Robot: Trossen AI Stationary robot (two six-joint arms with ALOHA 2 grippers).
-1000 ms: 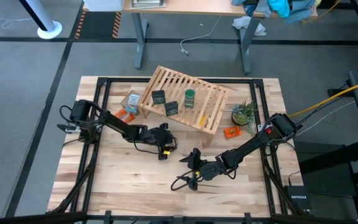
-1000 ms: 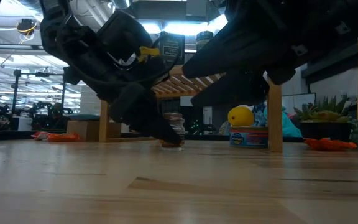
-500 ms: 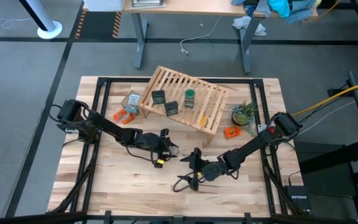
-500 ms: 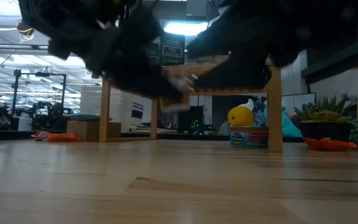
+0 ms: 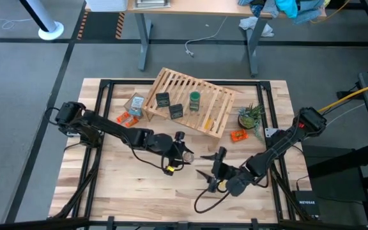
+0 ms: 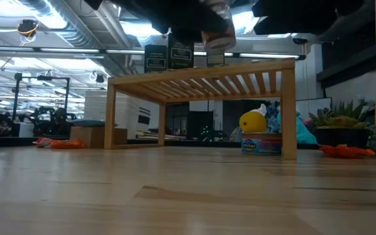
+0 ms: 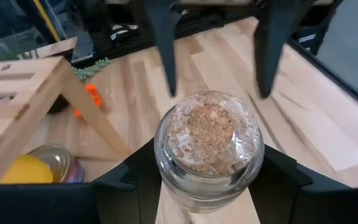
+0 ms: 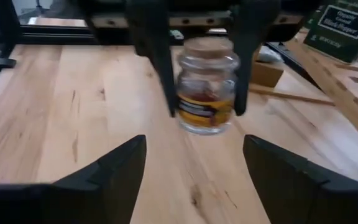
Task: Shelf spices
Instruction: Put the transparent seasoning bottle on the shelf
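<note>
The tiny clear glass spice jar (image 8: 207, 84), cork-stoppered with an orange label, hangs above mid-table with my left gripper (image 5: 185, 153) shut on it. My right gripper (image 5: 204, 165) stands open just to the table's right of it, facing the jar and touching nothing. The light-wood slatted shelf (image 5: 190, 102) stands on its legs at the far middle. On its top sit two dark squarish jars (image 5: 163, 99) (image 5: 176, 111) and a round green one (image 5: 195, 100). My left gripper pinches the glass jar's body (image 7: 166, 168) between its two fingers, one on each opposite side. The fingers (image 8: 157, 68) run alongside the jar from its cork down to its label. They come slanting down from the table's left. The jar is lifted clear of the table.
A tan cardboard box (image 5: 135, 104) and orange pieces (image 5: 128, 118) lie left of the shelf. More orange pieces (image 5: 238, 135) and a small plant (image 5: 251, 116) lie to its right. A tin with a yellow thing (image 6: 256, 134) stands under the shelf. Bare wood lies along the near edge.
My left gripper has lifted the glass jar from the tabletop to above the height of the shelf's top, and has carried it toward the table's right. My right gripper has risen, turned, and drawn back toward the table's right and far side.
</note>
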